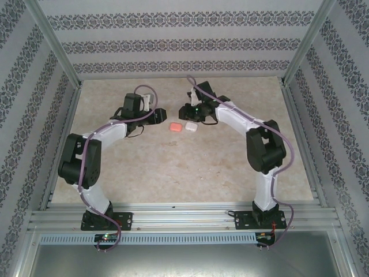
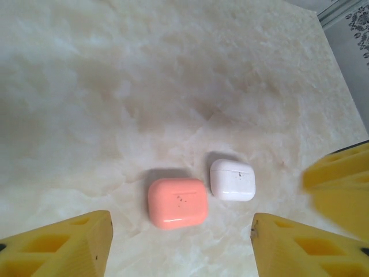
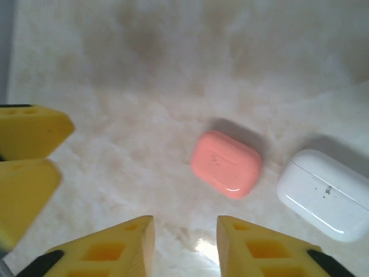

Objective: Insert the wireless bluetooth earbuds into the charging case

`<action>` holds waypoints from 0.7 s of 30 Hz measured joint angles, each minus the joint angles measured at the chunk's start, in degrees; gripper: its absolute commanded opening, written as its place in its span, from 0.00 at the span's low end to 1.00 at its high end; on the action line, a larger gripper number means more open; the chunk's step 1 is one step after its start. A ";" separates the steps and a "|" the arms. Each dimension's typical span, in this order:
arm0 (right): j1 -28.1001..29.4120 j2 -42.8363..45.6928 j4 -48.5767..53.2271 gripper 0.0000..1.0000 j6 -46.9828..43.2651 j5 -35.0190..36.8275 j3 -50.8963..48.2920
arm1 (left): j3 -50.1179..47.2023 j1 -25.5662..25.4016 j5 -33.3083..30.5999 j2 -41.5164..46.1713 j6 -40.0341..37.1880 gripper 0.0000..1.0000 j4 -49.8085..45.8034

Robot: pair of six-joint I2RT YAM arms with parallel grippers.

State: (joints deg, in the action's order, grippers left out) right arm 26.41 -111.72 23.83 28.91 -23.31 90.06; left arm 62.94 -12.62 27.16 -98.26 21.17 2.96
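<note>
left fingers (image 2: 63,248) wide, right fingers (image 3: 115,248) narrow, both empty

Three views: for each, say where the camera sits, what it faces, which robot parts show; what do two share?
Top external: above, behind the bases, looking down at the table; both arms show.
Left wrist: on the left arm, looking down past its fingers at the coral case and white case.
Right wrist: on the right arm, looking down past its fingers.
Shared: both wrist views see both cases.
</note>
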 measured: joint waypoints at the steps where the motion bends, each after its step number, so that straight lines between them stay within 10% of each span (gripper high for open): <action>1: -0.17 2.58 -0.11 0.45 -0.48 0.42 -0.92 | -0.11 0.20 -0.72 1.64 -1.55 0.72 -0.87; 11: -7.85 29.46 -4.85 0.96 -6.95 12.83 -22.47 | -7.76 1.73 -14.10 19.93 -16.00 1.00 -2.58; 21: -16.55 49.13 -22.97 0.98 -15.52 29.55 -54.34 | -31.26 3.39 -27.91 26.12 -22.73 1.00 14.69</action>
State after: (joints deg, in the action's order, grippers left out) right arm 9.87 -62.59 0.86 13.39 6.24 35.73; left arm 31.68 -9.23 -0.75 -72.14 -1.56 17.65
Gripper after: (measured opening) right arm 0.981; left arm 0.999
